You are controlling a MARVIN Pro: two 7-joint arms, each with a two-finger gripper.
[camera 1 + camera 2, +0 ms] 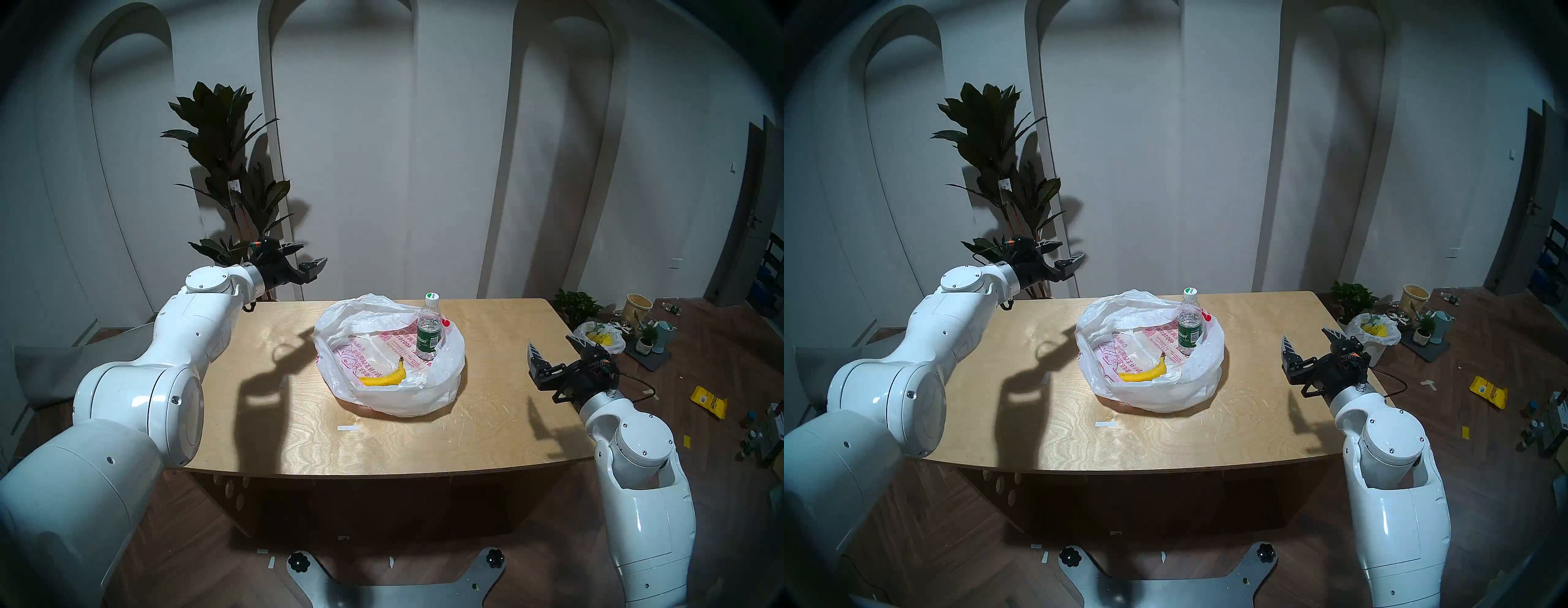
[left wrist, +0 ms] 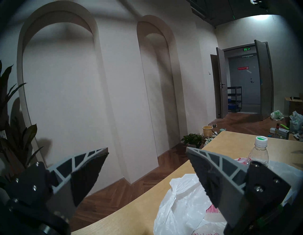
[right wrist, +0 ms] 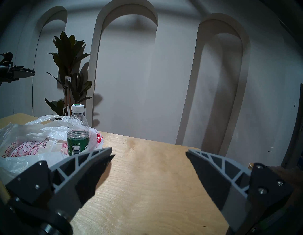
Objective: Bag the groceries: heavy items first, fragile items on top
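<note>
Bottle point(image 1: 429, 332) and banana point(image 1: 384, 375) — inside bag point(image 1: 445, 373), mid-desk point(image 1: 275, 407). Left hand point(image 1: 309, 257) — wide open, empty, raised well apart at far-left corner. Right hand point(image 1: 553, 343) likewise, near right edge.

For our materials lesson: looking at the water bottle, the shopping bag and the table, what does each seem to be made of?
Water bottle: clear, glossy plastic, apparently; you see the water through it.
Shopping bag: thin white plastic film, crinkled and translucent, with red print.
Table: probably plywood or wood veneer, pale with swirling grain and a matt finish.
</note>
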